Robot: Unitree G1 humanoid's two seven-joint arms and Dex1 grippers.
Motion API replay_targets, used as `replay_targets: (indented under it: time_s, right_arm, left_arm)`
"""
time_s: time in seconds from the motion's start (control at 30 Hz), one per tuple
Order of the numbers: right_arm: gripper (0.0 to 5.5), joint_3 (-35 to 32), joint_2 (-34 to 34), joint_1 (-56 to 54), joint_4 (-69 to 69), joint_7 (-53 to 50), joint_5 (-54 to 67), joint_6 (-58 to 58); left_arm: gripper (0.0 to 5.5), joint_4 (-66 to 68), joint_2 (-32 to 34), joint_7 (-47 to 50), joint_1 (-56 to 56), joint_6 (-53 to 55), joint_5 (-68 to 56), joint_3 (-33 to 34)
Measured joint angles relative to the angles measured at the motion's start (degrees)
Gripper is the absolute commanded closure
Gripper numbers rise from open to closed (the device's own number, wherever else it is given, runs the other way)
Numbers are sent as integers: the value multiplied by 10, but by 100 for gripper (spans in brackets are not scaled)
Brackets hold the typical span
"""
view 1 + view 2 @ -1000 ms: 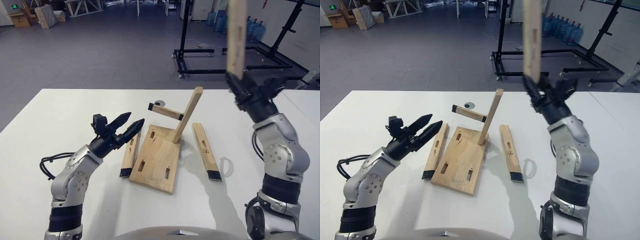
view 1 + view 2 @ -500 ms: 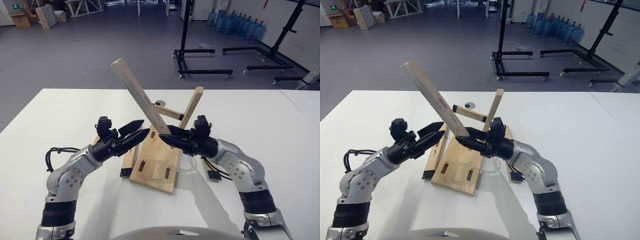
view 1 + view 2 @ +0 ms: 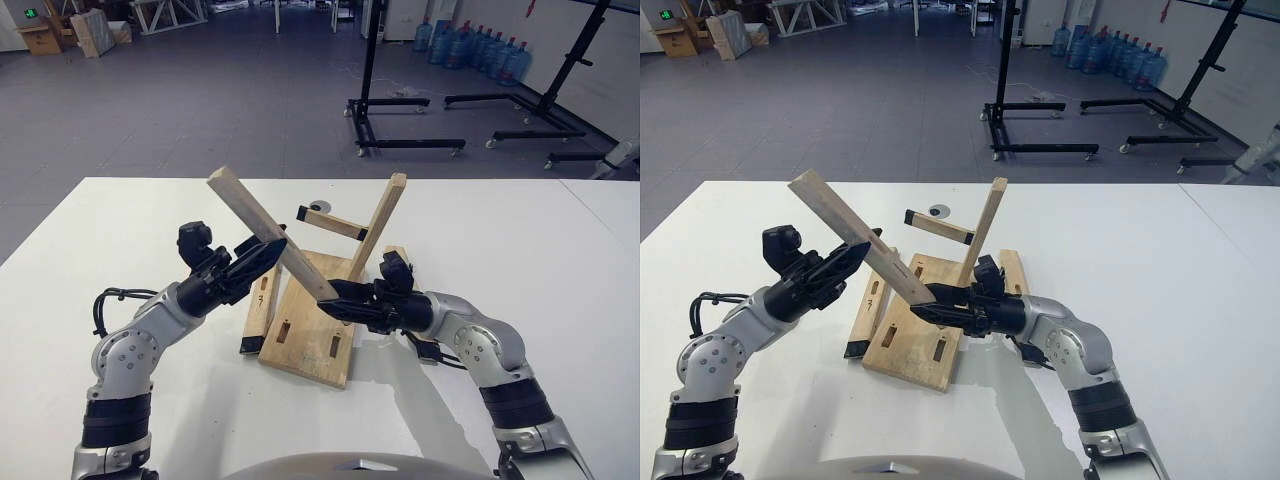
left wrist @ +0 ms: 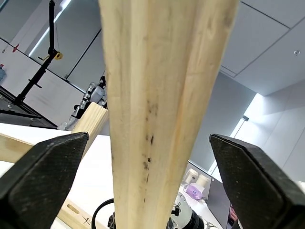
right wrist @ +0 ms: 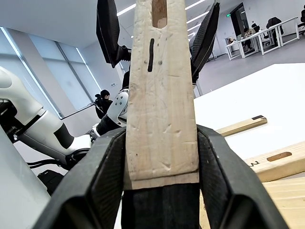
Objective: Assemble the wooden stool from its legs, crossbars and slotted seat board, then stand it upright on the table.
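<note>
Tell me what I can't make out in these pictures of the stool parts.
Lower end of the held leg: head views, covered by the right gripper; which slot of the seat board it aims at is unclear.
Leg lying right of the board: head views, mostly behind the same gripper.
Free end of the held leg: left wrist view, cut off by the picture's edge.

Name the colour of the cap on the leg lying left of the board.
Cap: black; left eye view.
</note>
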Motion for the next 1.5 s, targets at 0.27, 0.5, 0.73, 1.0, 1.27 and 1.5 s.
replay_targets:
  time_s: [0.27, 0.5, 0.73, 1.0, 1.27, 1.5]
  right_arm:
    - [350, 1, -9, 0, 2, 15, -6, -7]
    - [350, 3, -18, 0, 15, 26, -13, -7]
    - [350, 0, -19, 0, 21, 29, -13, -8]
    - [350, -3, -33, -14, 38, 54, -14, -13]
    - [350, -2, -46, -19, 40, 70, -26, -17]
    - [213, 15, -53, -21, 42, 53, -78, -39]
  left_arm:
    - [85, 21, 0, 5, -1, 1, -4, 12]
    - [183, 21, 0, 6, -8, 2, -4, 12]
    - [311, 21, 0, 3, -8, 3, -16, 12]
    - [338, 15, 3, -9, -6, 8, -19, 11]
    - [339, 18, 8, -32, -8, 6, 3, 5]
    - [341, 29, 7, -36, -16, -3, 12, 17]
